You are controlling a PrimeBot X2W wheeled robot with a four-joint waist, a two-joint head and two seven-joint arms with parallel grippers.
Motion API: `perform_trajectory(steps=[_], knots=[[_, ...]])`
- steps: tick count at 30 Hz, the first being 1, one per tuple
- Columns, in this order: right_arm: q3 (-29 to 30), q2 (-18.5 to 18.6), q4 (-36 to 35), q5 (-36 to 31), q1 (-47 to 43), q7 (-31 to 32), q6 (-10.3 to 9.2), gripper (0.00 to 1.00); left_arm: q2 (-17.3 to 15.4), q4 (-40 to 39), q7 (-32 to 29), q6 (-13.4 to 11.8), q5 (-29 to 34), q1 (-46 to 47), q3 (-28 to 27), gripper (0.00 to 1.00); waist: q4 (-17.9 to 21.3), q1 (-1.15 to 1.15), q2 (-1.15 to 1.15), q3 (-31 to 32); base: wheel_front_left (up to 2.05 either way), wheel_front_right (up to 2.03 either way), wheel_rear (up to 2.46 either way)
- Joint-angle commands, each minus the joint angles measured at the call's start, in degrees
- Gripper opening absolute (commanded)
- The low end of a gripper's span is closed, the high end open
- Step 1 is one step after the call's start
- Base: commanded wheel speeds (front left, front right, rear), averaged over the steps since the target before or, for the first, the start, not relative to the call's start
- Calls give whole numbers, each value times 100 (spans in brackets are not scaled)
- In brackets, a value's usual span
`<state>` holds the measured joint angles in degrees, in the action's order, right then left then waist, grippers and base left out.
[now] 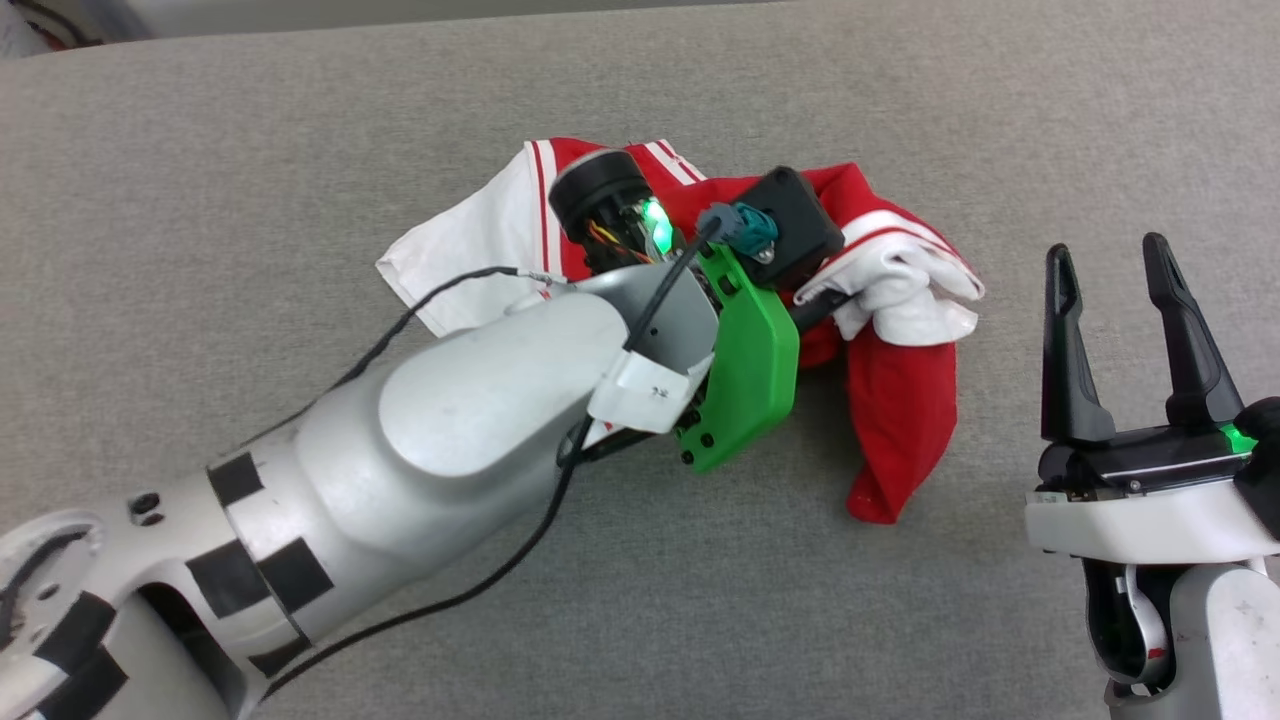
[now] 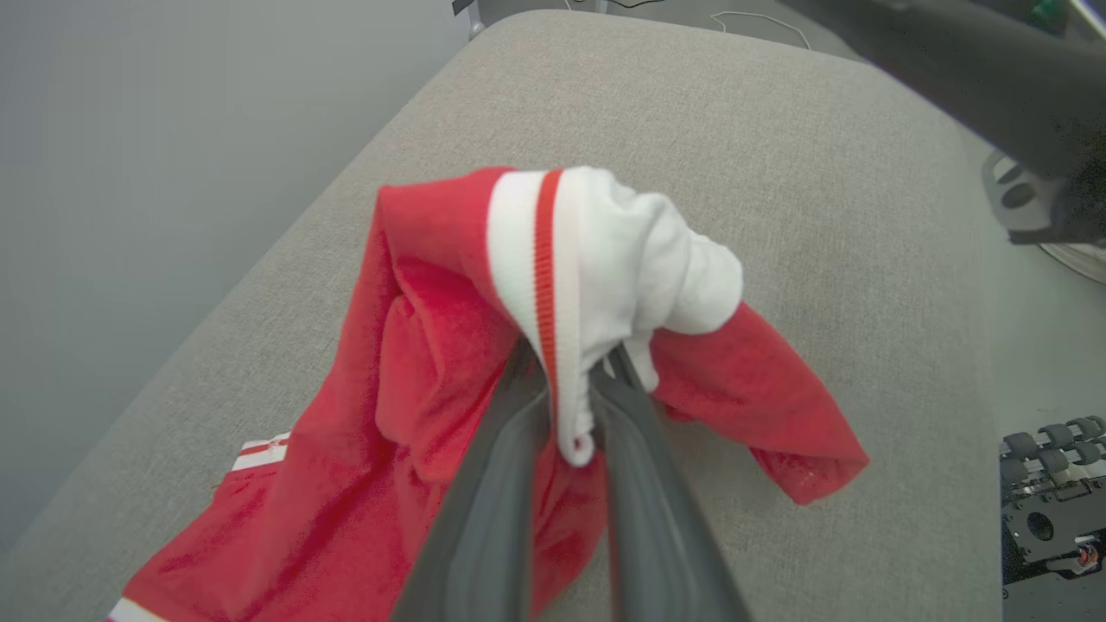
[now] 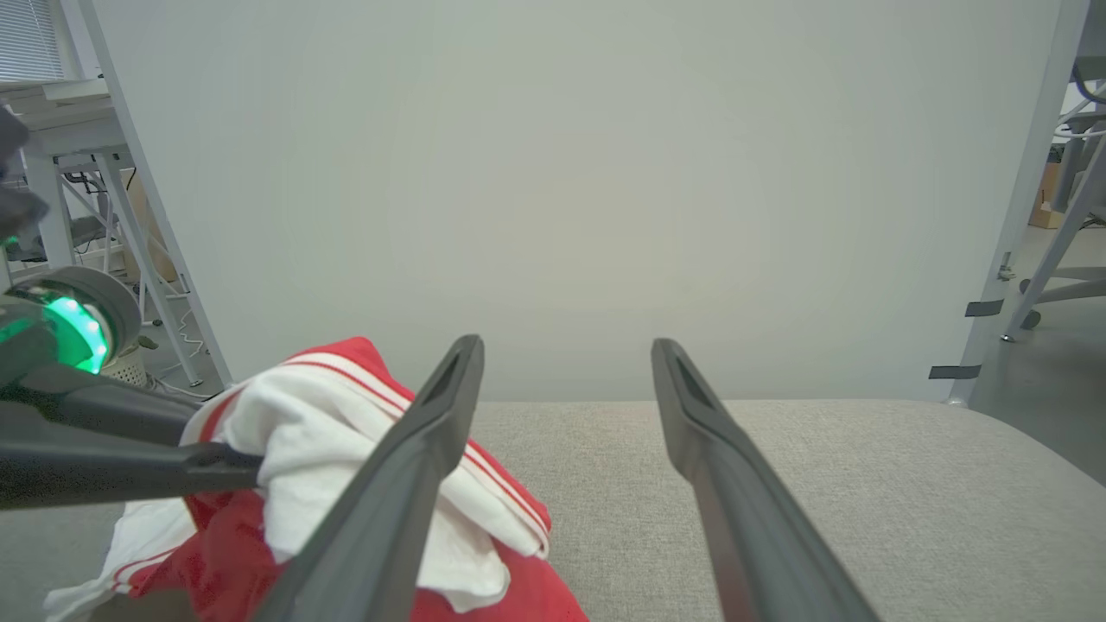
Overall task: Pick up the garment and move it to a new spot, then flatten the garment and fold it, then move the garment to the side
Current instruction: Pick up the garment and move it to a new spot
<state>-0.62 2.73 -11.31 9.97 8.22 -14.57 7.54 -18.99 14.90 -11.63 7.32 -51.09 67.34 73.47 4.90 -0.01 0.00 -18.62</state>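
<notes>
Midway across the surface the garment lies bunched, its white sleeve clamped between the left fingers, presumably to carry it elsewhere. Near right, the right fingers stand wide and empty, likely out of the way.

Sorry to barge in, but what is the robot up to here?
The robot's left gripper is shut on a white sleeve of the red garment, which lies crumpled on the grey cushion. Its right gripper stands open beside the garment, holding nothing. Nothing has been flattened or folded yet.
</notes>
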Motion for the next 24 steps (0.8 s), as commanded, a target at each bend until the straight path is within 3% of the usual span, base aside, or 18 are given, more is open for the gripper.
perform_trajectory(steps=[1, 7, 14, 15, 16, 24], knots=[[33, 15, -45, 78, 87, -43, -5, 100, 114, 120, 33, 16, 131, -193, -13, 0, 324, 1, 0, -246, 0, 0, 0], [83, 15, -55, 137, 121, -43, -5, 100, 572, 551, -117, 16, 478, -877, -13, 0, 483, 1, 0, -434, 0, 0, 0], [2, 15, 44, 118, 55, -43, -5, 100, 776, 806, -309, 16, 822, -1646, -12, 0, 458, 1, 0, -292, 0, 0, 0], [0, 15, 61, 102, 26, -43, -5, 100, 814, 838, -203, 16, 861, -1697, -12, 38, 420, 1, 0, -222, 0, 0, 0], [-1, 15, 73, 90, -3, -43, -5, 100, 848, 848, -67, 16, 892, -1713, -12, 100, 388, 1, 0, -172, 0, 0, 0], [119, 15, 152, 2, -274, -43, -5, 100, 1093, 1177, 1875, 16, 1166, -1509, -15, 100, -103, 1, 0, 383, 0, 0, 0]])
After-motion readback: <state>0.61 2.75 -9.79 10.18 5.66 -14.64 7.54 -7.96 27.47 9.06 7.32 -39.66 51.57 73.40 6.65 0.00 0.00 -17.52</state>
